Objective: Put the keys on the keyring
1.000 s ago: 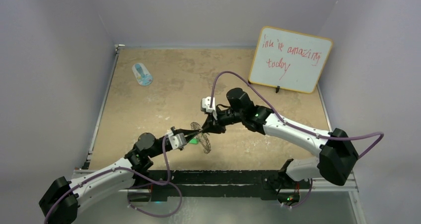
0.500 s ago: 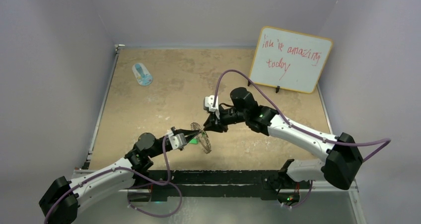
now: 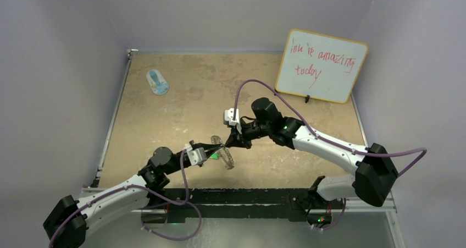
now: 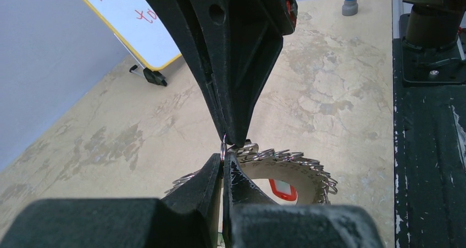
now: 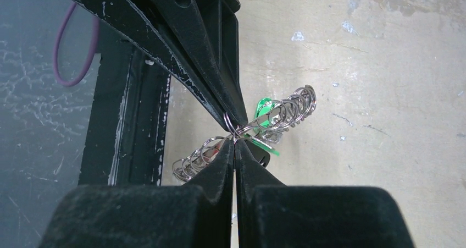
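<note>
The keyring (image 3: 225,154), a flat silver disc with wire loops round its rim, hangs well above the table between both grippers. My left gripper (image 3: 217,147) is shut on a small wire loop (image 4: 223,149) at its rim. My right gripper (image 3: 228,143) is shut tip to tip against the left one, on the same loop (image 5: 231,126). The disc (image 4: 299,171) shows in the left wrist view, with a red key tag (image 4: 283,189) seen through its hole. A green tag (image 5: 265,108) and a dark tag (image 5: 262,155) hang among the loops (image 5: 192,159). The key blades are hidden.
A blue-and-white oval object (image 3: 157,82) lies at the far left. A whiteboard (image 3: 321,65) leans at the far right and also shows in the left wrist view (image 4: 132,22). A black rail (image 3: 242,196) runs along the near edge.
My right arm shifted slightly right, then came back. Both grippers stay shut at the keyring's rim. The keyring has not visibly moved.
</note>
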Robot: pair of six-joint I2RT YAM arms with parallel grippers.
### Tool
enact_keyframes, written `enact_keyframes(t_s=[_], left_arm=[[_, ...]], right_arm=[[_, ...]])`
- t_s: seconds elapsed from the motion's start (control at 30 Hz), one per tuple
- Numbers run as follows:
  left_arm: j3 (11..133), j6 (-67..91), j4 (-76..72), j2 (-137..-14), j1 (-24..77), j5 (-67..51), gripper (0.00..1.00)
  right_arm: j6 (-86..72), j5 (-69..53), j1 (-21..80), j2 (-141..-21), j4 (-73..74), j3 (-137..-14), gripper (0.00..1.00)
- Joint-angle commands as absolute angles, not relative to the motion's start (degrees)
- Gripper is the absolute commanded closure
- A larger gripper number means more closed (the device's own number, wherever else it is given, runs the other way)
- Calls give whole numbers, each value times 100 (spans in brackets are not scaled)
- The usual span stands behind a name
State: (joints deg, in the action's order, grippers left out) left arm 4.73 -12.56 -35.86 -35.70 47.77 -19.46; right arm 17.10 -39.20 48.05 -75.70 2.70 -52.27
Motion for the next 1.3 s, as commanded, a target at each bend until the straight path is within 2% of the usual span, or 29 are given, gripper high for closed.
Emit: enact_keyframes(t_s=[0.0, 0.37, 0.63, 0.7, 0.83, 0.97, 1.1, 1.27], left_arm=[[580, -1209, -3999, -3494, 4809, -2048, 100], [557, -1170, -4038, -3417, 4810, -2069, 100], [536, -1151, -4104, -3410, 4810, -2092, 100], [528, -1143, -4104, -3406, 4808, -2099, 100], [510, -1147, -4088, -3380, 4811, -2096, 100], [510, -1151, -4091, -3379, 4808, -2113, 100], [510, -1147, -4121, -3384, 4808, -2147, 100], [510, -1134, -4138, -3391, 4808, -2162, 100]], right_arm=[[1666, -3914, 4794, -7520, 321, -5371, 100], [1450, -3355, 4733, -7596, 194, -5107, 100], [1703, -3607, 4735, -7940, 100, -5212, 100], [1698, -3680, 4737, -7809, 20, -5113, 94], [1599, -3563, 4737, -7172, -501, -4740, 73], [1521, -3443, 4737, -6596, -956, -4417, 60], [1479, -3683, 4735, -6340, -1407, -4181, 55], [1537, -4150, 4737, -6631, -1501, -4301, 59]])
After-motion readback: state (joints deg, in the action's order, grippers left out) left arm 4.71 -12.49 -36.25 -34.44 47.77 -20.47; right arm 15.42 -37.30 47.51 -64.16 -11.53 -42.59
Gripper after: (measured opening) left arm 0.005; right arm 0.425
